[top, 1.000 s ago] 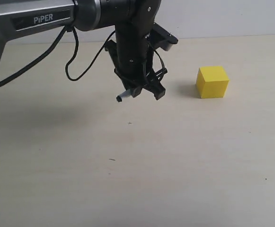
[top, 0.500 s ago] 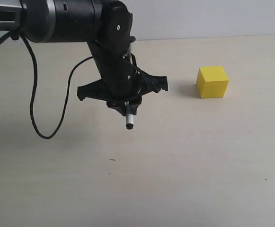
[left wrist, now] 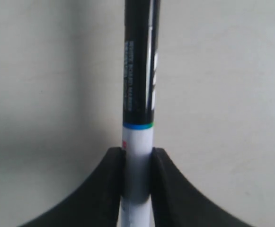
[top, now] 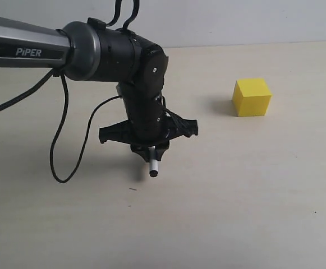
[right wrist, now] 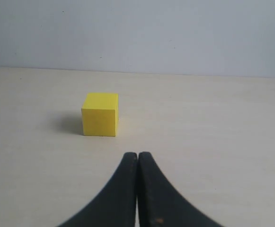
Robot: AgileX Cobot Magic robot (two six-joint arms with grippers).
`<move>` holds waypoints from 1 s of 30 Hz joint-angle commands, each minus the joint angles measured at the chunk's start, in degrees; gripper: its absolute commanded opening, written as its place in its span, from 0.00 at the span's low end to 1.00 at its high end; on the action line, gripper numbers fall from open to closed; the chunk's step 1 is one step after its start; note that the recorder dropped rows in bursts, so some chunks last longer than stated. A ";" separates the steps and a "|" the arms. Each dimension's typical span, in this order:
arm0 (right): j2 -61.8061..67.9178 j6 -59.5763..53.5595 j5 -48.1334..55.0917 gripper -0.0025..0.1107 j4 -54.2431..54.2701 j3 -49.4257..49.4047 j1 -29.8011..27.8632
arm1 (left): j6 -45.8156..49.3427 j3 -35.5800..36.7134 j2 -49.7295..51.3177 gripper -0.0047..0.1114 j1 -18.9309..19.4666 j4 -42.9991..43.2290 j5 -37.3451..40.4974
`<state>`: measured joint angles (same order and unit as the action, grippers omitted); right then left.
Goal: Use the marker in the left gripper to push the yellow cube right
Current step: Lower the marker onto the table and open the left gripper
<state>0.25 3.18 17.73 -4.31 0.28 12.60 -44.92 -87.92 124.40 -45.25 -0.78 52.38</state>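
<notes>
The yellow cube [top: 252, 97] rests on the pale table at the right; it also shows in the right wrist view as the cube [right wrist: 100, 114], ahead of my right gripper [right wrist: 137, 156], whose fingers are pressed together with nothing between them. My left gripper [top: 150, 150] points down near the table's middle, well left of the cube and nearer the front. It is shut on the marker [top: 153, 166], whose end sticks out below the fingers just above the table. In the left wrist view the marker [left wrist: 138, 94] runs out from between the closed fingers.
The black and grey arm marked "PiPER" [top: 33, 47] reaches in from the upper left, with a black cable [top: 59, 151] looping down beside it. A pale wall [top: 235, 19] bounds the table at the back.
My left gripper has turned to point downward and moved toward the front and lower, carrying the marker with it. The cube has not moved.
</notes>
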 commanded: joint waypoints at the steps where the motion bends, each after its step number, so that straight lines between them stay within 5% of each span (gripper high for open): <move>1: -0.25 -0.12 -0.27 0.02 -0.05 -0.28 0.11 | -0.07 -0.02 0.31 0.04 0.73 0.15 -2.08; 30: -0.25 -0.12 -0.27 0.02 -0.05 -0.28 0.11 | 1.17 -0.02 0.31 0.04 3.14 0.03 -6.50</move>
<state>0.25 3.18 17.73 -4.31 0.28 12.60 -44.06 -87.92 124.91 -42.35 -1.36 46.99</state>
